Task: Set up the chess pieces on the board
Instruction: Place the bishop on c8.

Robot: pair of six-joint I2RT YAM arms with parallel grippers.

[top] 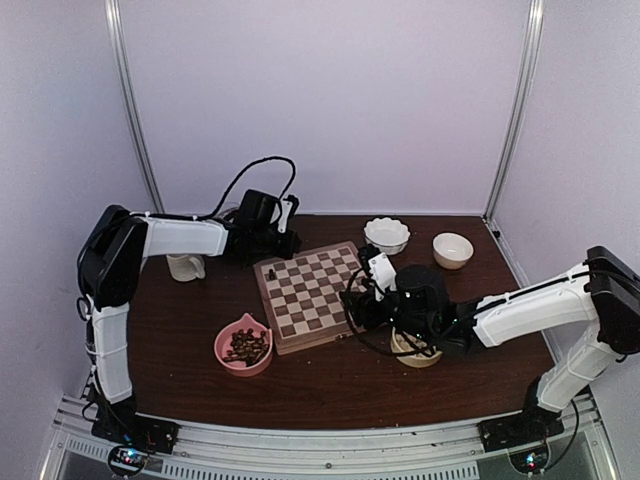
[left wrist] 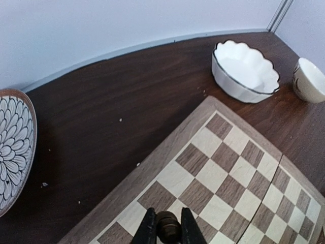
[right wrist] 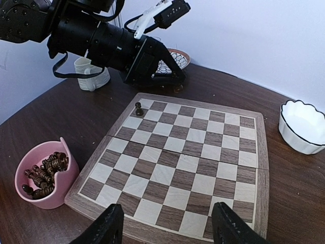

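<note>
Hard against the lens in the left wrist view, the left fingers (left wrist: 147, 231) are clenched on the held piece (left wrist: 167, 226). It is dark brown, and only its rounded top shows, so which way its length runs cannot be told. They hang over the board (left wrist: 223, 173), near its tan border.

On the counter (top: 330, 385), from the left:
- One white mug (top: 185, 266) stands partly behind the left arm.
- One patterned plate (left wrist: 12, 147) is cut off by the frame edge.
- One pink bowl (right wrist: 43, 178) sits just beside the board's left side. It holds the loose pieces (right wrist: 45, 170), a dark heap too tangled to count.
- The single board lies flat and is turned askew to the counter's edges, with a seam across its middle.
- One standing piece (right wrist: 138, 108) is upright near the board's far left corner.
- One white scalloped bowl (top: 386, 235) sits past the far right corner.
- The right fingers (right wrist: 109, 226) are spread wide with nothing between them, above the board's right edge. Their bases are cut off.
- One tan dish (top: 415, 352) is mostly hidden under that arm.
- One cream bowl (top: 452, 250) stands farthest right.
</note>
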